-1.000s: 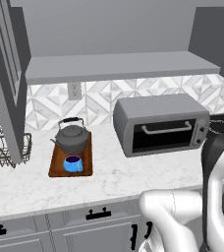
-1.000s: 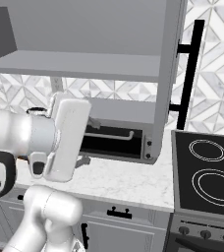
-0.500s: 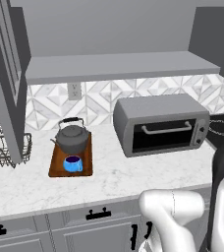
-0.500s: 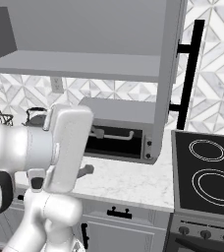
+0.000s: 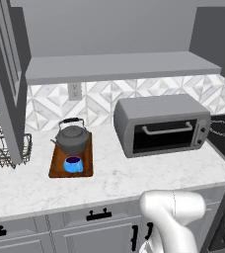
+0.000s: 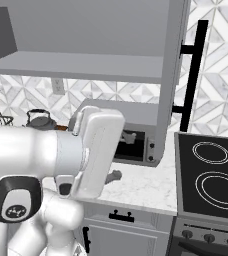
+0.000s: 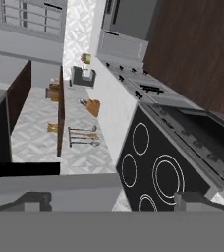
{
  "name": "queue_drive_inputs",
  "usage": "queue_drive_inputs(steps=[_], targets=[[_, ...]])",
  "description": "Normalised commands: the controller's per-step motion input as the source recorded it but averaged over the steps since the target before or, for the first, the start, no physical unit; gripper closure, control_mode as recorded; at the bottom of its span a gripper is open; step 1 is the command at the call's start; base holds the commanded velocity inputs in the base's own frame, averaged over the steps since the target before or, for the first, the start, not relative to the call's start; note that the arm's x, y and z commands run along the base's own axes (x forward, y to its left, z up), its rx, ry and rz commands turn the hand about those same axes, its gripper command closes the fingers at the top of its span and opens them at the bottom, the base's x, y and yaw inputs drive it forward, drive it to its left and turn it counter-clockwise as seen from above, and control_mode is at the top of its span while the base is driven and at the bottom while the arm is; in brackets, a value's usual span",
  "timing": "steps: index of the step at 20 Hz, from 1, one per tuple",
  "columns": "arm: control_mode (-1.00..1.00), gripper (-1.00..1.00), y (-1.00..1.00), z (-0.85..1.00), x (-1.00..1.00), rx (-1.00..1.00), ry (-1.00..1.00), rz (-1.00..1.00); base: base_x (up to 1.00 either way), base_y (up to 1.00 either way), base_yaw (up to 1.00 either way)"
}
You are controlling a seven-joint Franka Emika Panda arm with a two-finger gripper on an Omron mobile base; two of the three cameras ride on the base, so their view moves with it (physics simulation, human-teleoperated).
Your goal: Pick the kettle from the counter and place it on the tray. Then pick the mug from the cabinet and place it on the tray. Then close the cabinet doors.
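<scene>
The dark grey kettle stands on the reddish-brown tray on the marble counter. The blue mug sits on the tray just in front of the kettle. The kettle also peeks out behind my arm in the right base view. The cabinet stands with both doors swung out: the left door and the right door with its black bar handle. My gripper is open, with nothing between its fingertips. It looks along the black cooktop.
A toaster oven sits on the counter right of the tray. A black wire rack is at the far left. The stove adjoins the counter on the right. My white arm fills the lower left of the right base view.
My arm has swung to the right, toward the stove and the right cabinet door. Kettle, mug and tray have not moved. The gripper stays open.
</scene>
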Motion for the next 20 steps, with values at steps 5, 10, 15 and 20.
queue_drive_inputs(steps=[5,10,15,20], targets=[[-1.0,-1.0,-0.56,0.09,0.0,0.0,-0.04,0.0,0.0,0.0,0.0],[-1.0,-1.0,-0.6,0.09,0.03,0.0,0.0,0.0,0.0,0.0,0.0],[-1.0,-1.0,-0.5,0.12,0.03,0.0,0.0,0.0,0.0,0.0,0.0],[-1.0,-1.0,-0.3,0.06,0.16,0.0,0.01,0.0,0.0,0.0,0.0]])
